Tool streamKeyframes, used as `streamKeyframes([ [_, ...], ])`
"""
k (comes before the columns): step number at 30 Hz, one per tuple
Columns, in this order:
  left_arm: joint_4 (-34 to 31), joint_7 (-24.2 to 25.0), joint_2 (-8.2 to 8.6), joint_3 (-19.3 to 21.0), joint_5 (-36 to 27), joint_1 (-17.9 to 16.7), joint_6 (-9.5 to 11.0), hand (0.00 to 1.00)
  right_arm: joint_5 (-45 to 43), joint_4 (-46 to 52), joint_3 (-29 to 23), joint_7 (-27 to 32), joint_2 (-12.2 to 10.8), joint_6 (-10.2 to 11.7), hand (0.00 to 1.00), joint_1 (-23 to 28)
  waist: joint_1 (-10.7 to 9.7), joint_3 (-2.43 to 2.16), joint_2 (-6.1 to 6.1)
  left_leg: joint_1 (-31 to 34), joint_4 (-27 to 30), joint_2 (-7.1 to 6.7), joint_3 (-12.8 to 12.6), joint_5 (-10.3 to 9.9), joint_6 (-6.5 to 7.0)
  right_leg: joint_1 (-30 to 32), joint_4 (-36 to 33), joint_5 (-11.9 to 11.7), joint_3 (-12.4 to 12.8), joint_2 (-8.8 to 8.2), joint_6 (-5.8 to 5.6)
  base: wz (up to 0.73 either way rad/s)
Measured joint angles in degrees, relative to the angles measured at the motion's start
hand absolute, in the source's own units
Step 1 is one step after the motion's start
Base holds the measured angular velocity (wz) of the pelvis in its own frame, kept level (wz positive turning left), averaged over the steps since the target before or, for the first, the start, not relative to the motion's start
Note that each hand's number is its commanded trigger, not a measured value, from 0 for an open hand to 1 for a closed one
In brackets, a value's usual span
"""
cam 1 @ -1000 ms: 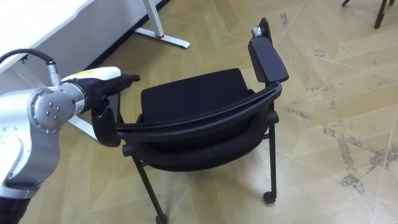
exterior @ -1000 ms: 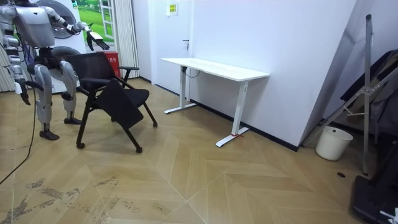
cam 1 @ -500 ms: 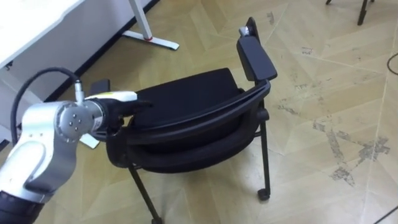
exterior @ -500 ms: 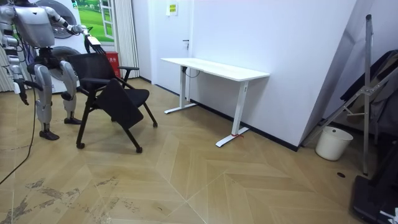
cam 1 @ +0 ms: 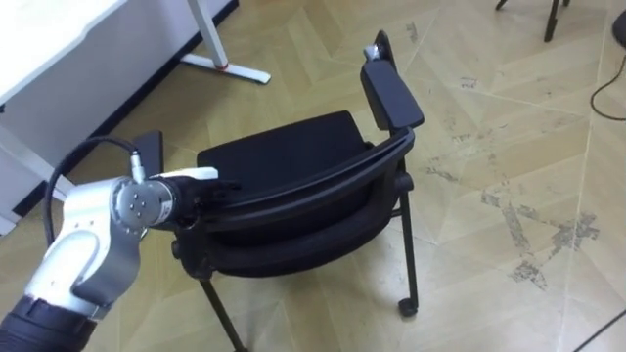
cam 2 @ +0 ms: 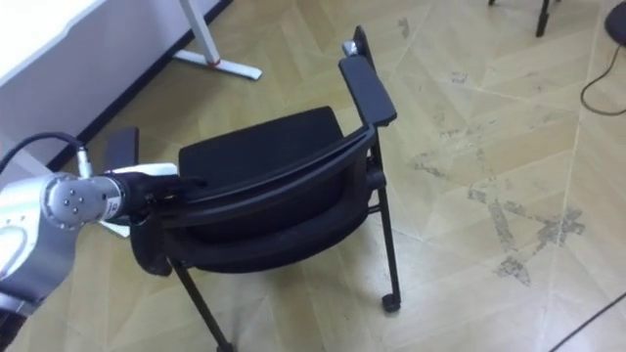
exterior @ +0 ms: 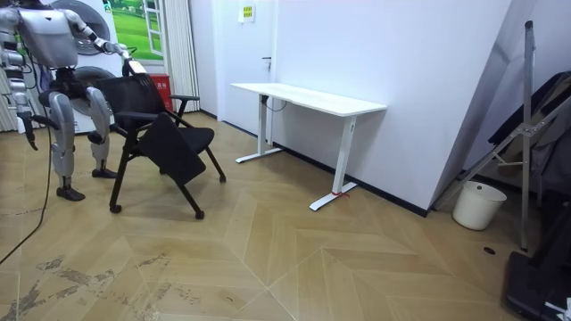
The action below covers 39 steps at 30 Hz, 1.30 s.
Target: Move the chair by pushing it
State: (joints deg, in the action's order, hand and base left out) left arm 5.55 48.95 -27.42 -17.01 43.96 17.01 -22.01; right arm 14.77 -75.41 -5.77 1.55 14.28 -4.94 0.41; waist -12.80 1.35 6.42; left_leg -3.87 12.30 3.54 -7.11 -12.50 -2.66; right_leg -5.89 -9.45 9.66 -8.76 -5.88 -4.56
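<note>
Since a second ago the left hand (cam 1: 191,181) has come in from above the chair's left armrest (cam 1: 147,147) and now lies against the top rail of the backrest, at its left end. Whether it grips the rail or only rests on it cannot be told, since its dark parts merge with the black frame.

The chair (cam 1: 284,156) stands on the floor (cam 1: 489,127) directly before the robot, its back toward it. It is all black, with a broad padded seat, a curved backrest with a smooth, rounded top rail, flat oblong armrest pads and thin tube legs ending in small casters (cam 1: 406,306). The floor is pale wood laid in a herringbone pattern, scuffed with grey marks to the right of the chair. Beyond the chair's left side stands a white desk (exterior: 308,96) with a flat top and slim legs.

In the room view the right hand (exterior: 28,134) hangs at the robot's side.
</note>
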Motion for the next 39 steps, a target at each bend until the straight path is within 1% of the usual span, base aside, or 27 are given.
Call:
streamKeyframes([
  [1, 2.5, -1.1, 0.44, 0.0, 0.0, 0.7, 0.1, 1.00, -0.1, 0.2, 0.0, 0.4, -0.2, 0.0, 0.00, -0.3, -0.1, -0.01, -0.04, -0.3, 0.0, 0.01, -0.4, 0.0, 0.00, 0.0, -0.1, 0.1, 0.3, -0.01, 0.00, -0.15],
  [2, 3.6, -1.4, 0.79, 0.1, 0.1, 1.0, 0.1, 1.00, -0.1, 0.4, 0.0, 0.4, -0.2, 0.0, 0.00, -0.3, -0.2, -0.02, -0.08, -0.4, 0.0, 0.01, -0.5, 0.0, 0.00, 0.0, -0.1, 0.1, 0.4, -0.01, 0.01, -0.13],
  [3, 5.4, -2.4, 1.79, 0.7, 0.5, 1.4, 0.1, 1.00, -0.1, 0.7, 0.0, 0.5, -0.3, 0.0, 0.00, -0.1, -0.2, -0.07, -0.15, -0.6, 0.0, 0.01, -0.8, 0.0, 0.00, -0.1, -0.1, 0.1, 0.8, -0.01, 0.01, -0.10],
  [4, 6.5, -3.4, 2.34, 0.8, 0.7, 1.5, 0.1, 1.00, -0.1, 1.3, 0.0, 0.8, -0.3, -0.1, 0.00, 0.3, -0.2, -0.16, -0.28, -0.8, 0.0, 0.00, -0.9, 0.0, 0.00, 0.0, -0.1, 0.1, 1.0, -0.01, -0.01, -0.08],
  [6, 7.6, -5.1, 2.62, 1.0, 0.8, 1.5, 0.3, 1.00, -0.1, 1.9, 0.0, 1.0, -0.4, -0.1, 0.00, 1.0, -0.4, -0.32, -0.59, -1.0, 0.2, -0.02, -0.9, 0.0, 0.00, 0.2, -0.1, 0.3, 1.3, 0.01, -0.01, 0.00],
  [7, 8.9, -7.1, 3.20, 1.3, 0.9, 1.5, 0.4, 1.00, -0.2, 1.9, 0.0, 1.0, -0.4, -0.1, 0.00, 1.2, -0.6, -0.37, -0.78, -1.0, 0.2, -0.03, -0.9, 0.0, 0.00, 0.2, -0.1, 0.3, 1.7, 0.08, 0.00, 0.00],
  [8, 9.2, -7.9, 3.52, 1.5, 1.4, 1.5, 0.4, 1.00, -0.4, 2.0, 0.0, 1.0, -0.4, -0.1, 0.00, 1.3, -0.7, -0.41, -0.89, -0.9, 0.2, -0.05, -0.9, 0.0, 0.00, 0.2, -0.1, 0.3, 2.0, 0.11, 0.00, 0.00],
  [9, 9.1, -8.1, 3.61, 1.5, 2.0, 1.3, 0.8, 1.00, -0.8, 2.1, 0.0, 1.0, -0.4, -0.1, 0.00, 1.5, -0.7, -0.48, -1.03, -1.0, 0.2, -0.10, -0.9, 0.0, 0.00, 0.2, -0.1, 0.3, 2.5, 0.15, 0.00, 0.00],
  [11, 8.9, -10.2, 3.71, 1.2, 2.3, 0.6, 2.7, 1.00, -0.9, 2.1, 0.0, 0.9, -0.4, -0.1, 0.00, 1.7, -0.7, -0.49, -1.19, -1.2, 0.2, -0.17, -0.9, 0.0, 0.01, 0.0, -0.2, 0.3, 2.8, 0.13, 0.00, 0.00],
  [14, 8.9, -12.3, 3.80, 1.1, 2.4, -0.3, 3.6, 1.00, -0.5, 2.1, 0.0, 0.7, -0.5, 0.0, 0.00, 1.5, -0.7, -0.46, -1.24, -1.6, 0.2, -0.18, -0.9, 0.0, 0.01, -0.3, -0.2, 0.3, 3.6, 0.29, 0.01, 0.00],
  [15, 9.1, -13.5, 3.83, 1.1, 2.3, -0.5, 3.8, 1.00, -0.3, 2.1, 0.0, 0.6, -0.5, 0.0, 0.00, 1.5, -0.7, -0.39, -1.35, -1.8, 0.2, -0.17, -1.0, 0.0, 0.01, -0.5, -0.2, 0.3, 3.9, 0.35, 0.01, 0.00],
  [18, 9.2, -15.2, 3.85, 1.1, 2.3, -0.8, 4.1, 1.00, -0.1, 2.0, -0.2, -0.3, -0.6, 0.0, 0.00, 1.6, -0.8, -0.38, -1.93, -1.8, 0.2, -0.18, -1.1, 0.1, 0.14, -0.5, -0.1, 0.3, 4.5, 0.42, 0.01, 0.00],
  [21, 9.0, -17.0, 3.72, 1.1, 2.8, -1.4, 4.9, 1.00, 0.4, 2.0, -0.6, -1.2, -0.5, 0.0, 0.00, 2.1, -0.7, -0.48, -2.39, -1.8, 0.1, -0.18, -1.4, 0.1, 0.17, -0.2, -0.2, 0.3, 5.5, 0.61, 0.04, -0.03],
  [27, 8.9, -19.2, 3.77, 1.1, 2.9, -1.9, 5.2, 1.00, 0.2, 1.9, -2.4, -0.9, -0.5, -0.3, 0.00, 4.1, -0.9, -0.52, -2.43, -1.8, -0.1, -0.18, -1.5, 0.2, 0.37, 0.1, -0.4, 0.2, 5.8, 0.66, 0.12, -0.01],
  [30, 8.7, -19.7, 3.86, 1.1, 4.1, -2.2, 5.6, 1.00, -2.6, 1.8, -4.6, -0.3, -0.5, -1.3, 0.00, 4.8, -1.0, -0.75, -2.84, -1.5, -0.1, -0.18, -1.5, 0.2, 0.37, 0.0, -0.4, 0.3, 5.8, 0.65, 0.10, 0.00],
  [31, 8.7, -19.7, 3.88, 1.1, 4.4, -2.3, 5.6, 1.00, -4.4, 1.8, -5.0, 0.2, -0.5, -1.6, 0.00, 5.1, -1.0, -0.98, -3.22, -1.5, -0.1, -0.18, -1.5, 0.2, 0.37, 0.0, -0.4, 0.3, 5.8, 0.66, 0.10, 0.00],
  [32, 8.6, -19.7, 3.92, 1.1, 4.5, -2.3, 5.6, 1.00, -5.6, 1.8, -5.0, 0.4, -0.5, -1.9, 0.00, 5.1, -1.0, -1.10, -3.41, -1.5, -0.1, -0.17, -1.5, 0.2, 0.37, 0.0, -0.4, 0.3, 5.9, 0.68, 0.10, 0.00],
  [33, 8.5, -19.7, 4.10, 1.1, 5.1, -2.4, 5.3, 1.00, -8.3, 1.7, -4.9, 0.8, -0.3, -2.4, 0.00, 5.1, -0.9, -1.32, -3.82, -1.8, -0.1, -0.19, -1.5, 0.2, 0.37, -0.1, -0.4, 0.2, 6.5, 0.79, 0.12, 0.00],
  [34, 8.5, -19.8, 4.10, 1.0, 5.1, -2.5, 5.1, 1.00, -10.4, 1.7, -4.8, 1.5, 0.0, -2.7, 0.00, 5.0, -0.9, -1.38, -4.16, -1.8, -0.1, -0.23, -1.6, 0.2, 0.37, -0.3, -0.3, 0.2, 7.2, 0.90, 0.14, 0.00],
  [35, 8.6, -19.8, 4.09, 1.0, 5.1, -2.5, 4.9, 1.00, -11.2, 1.8, -4.8, 1.8, 0.2, -2.7, 0.00, 5.0, -1.0, -1.39, -4.28, -1.9, -0.1, -0.23, -1.6, 0.2, 0.37, -0.4, -0.4, 0.2, 7.2, 0.90, 0.16, 0.00],
  [38, 9.0, -20.9, 3.97, 1.0, 4.6, -2.5, 4.7, 1.00, -14.5, 2.0, -4.9, 2.9, 2.4, -3.5, 0.00, 3.8, -0.9, -1.39, -4.52, -1.6, 0.0, -0.25, -1.6, 0.2, 0.43, -0.1, -0.4, 0.2, 7.2, 0.87, 0.14, 0.00],
  [39, 9.0, -21.2, 3.97, 1.0, 4.3, -2.6, 4.5, 1.00, -16.9, 2.6, -5.3, 3.4, 3.7, -4.0, 0.00, 3.4, -0.9, -1.38, -4.54, -1.4, -0.1, -0.25, -1.6, 0.3, 0.54, 0.1, -0.4, 0.3, 7.2, 0.87, 0.10, 0.00],
])
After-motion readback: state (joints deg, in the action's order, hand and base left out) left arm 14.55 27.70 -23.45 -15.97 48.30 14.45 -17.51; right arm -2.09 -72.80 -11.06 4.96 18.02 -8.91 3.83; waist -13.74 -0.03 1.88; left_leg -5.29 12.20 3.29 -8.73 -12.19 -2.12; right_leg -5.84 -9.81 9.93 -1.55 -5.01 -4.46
